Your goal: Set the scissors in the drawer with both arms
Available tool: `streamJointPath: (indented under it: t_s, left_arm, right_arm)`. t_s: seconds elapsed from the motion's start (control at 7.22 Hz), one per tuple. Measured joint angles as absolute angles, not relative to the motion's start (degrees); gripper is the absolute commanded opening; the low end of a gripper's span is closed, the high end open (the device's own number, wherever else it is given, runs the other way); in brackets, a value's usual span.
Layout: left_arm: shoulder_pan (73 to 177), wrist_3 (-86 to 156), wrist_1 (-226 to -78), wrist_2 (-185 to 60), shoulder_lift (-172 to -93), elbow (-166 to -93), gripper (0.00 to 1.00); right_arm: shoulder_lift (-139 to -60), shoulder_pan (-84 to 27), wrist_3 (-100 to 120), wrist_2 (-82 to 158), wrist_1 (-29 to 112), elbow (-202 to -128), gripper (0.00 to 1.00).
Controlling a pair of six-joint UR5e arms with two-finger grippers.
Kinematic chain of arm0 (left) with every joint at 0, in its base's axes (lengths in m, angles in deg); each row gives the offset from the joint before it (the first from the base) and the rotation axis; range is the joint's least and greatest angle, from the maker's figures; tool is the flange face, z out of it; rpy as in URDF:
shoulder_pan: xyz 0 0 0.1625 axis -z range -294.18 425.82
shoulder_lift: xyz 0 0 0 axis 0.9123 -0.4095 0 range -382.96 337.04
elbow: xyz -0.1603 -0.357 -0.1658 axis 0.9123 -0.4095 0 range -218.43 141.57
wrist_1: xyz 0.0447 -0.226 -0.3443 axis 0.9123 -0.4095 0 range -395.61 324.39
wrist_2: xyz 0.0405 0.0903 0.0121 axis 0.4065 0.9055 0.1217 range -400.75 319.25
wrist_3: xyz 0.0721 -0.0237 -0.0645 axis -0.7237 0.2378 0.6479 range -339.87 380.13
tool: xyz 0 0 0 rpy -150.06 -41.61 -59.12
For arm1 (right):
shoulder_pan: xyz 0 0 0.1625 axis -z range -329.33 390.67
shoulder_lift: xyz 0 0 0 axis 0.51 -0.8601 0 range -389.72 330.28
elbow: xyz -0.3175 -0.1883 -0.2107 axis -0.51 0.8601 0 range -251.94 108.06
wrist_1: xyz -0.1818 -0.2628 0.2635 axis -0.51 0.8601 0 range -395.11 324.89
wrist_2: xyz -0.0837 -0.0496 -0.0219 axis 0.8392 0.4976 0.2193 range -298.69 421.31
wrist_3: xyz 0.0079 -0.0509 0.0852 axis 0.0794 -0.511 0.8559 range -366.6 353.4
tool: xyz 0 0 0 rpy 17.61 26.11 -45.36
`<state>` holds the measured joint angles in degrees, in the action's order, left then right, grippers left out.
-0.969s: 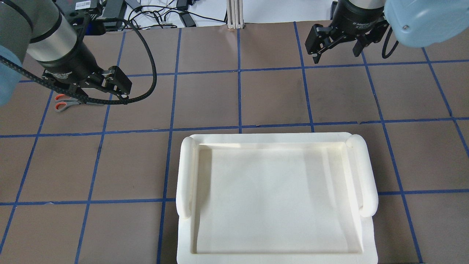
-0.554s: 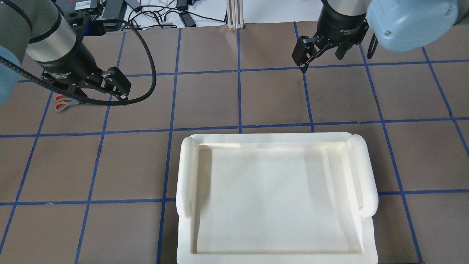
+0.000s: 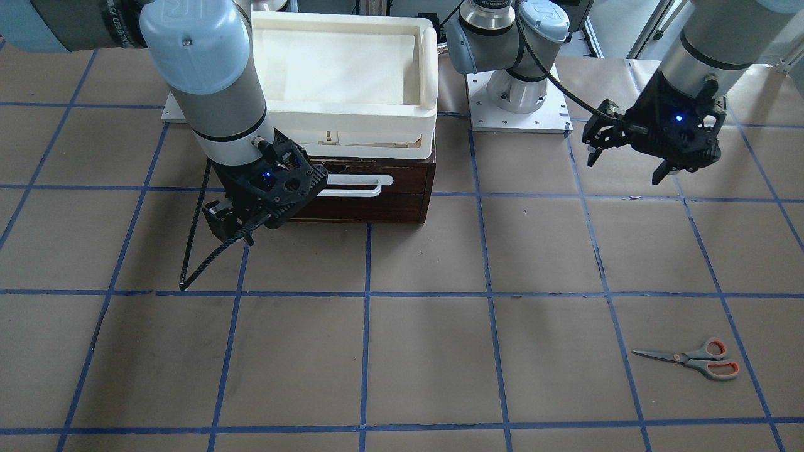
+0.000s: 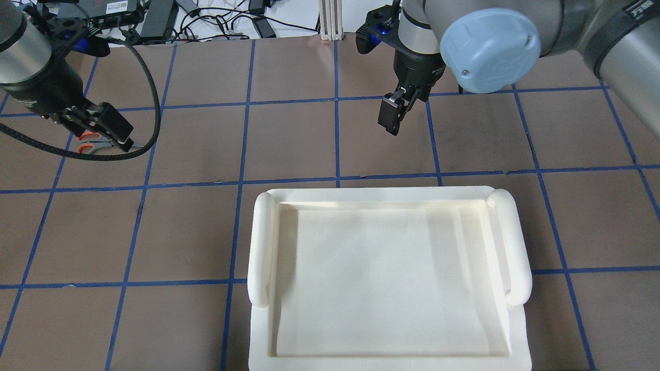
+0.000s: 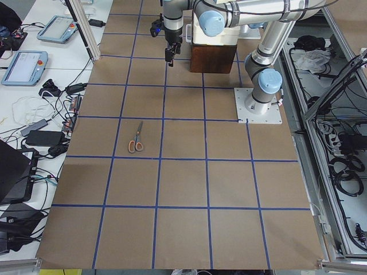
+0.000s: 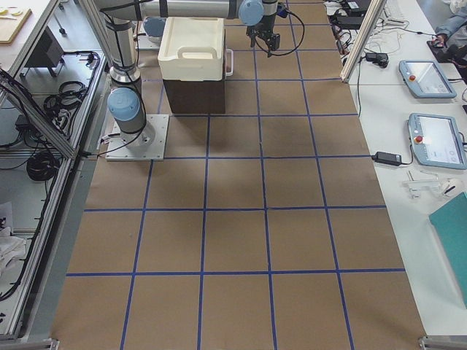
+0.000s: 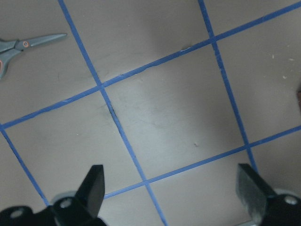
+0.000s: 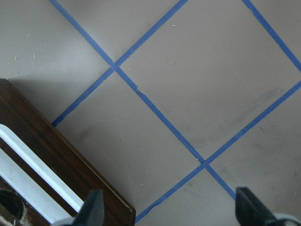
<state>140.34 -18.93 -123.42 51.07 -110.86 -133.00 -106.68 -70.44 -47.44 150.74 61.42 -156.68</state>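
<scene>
The scissors (image 3: 678,358) lie flat on the brown table, blades closed; in the overhead view (image 4: 86,149) my left gripper partly hides them. My left gripper (image 3: 653,157) hangs open and empty, high above the table and apart from the scissors. Its wrist view shows the scissors (image 7: 33,42) at the top left, beyond its spread fingers (image 7: 94,183). The dark brown drawer (image 3: 389,204) with its white bar handle (image 3: 352,183) looks shut. My right gripper (image 3: 251,216) is open and empty just in front of the drawer, near the handle's end. Its wrist view shows the drawer's corner (image 8: 70,169).
A white plastic bin (image 4: 260,247) sits on top of the drawer cabinet. The left arm's base (image 3: 518,94) stands beside the cabinet. A black cable (image 3: 201,251) loops down from my right wrist. Cables and devices lie past the table's far edge (image 4: 216,23).
My right gripper has swung left and nearer to the drawer front, turning edge-on in the overhead view. My left gripper has shifted left. Both stay open.
</scene>
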Motion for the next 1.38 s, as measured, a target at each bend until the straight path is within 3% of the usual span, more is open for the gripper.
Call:
streamJointPath:
  t_s: [0.28,0.55,0.69,1.38]
  left_arm:
    - [136.3,-36.1,-119.6,51.1,-114.3,-133.0,1.00]
    - [133.9,-48.8,-115.3,51.2,-118.4,-133.1,1.00]
    - [132.5,-54.7,-112.4,51.2,-120.7,-133.1,1.00]
    - [124.9,-84.8,-95.9,50.8,-132.6,-133.1,1.00]
  right_arm:
    - [-105.7,-71.0,-54.3,150.8,61.1,-157.1,1.00]
    - [-105.5,-71.5,-57.3,150.8,60.8,-157.2,0.87]
    - [-105.3,-71.6,-58.7,149.7,59.3,-157.2,1.00]
    - [-102.0,-75.1,-74.0,147.0,55.7,-158.5,1.00]
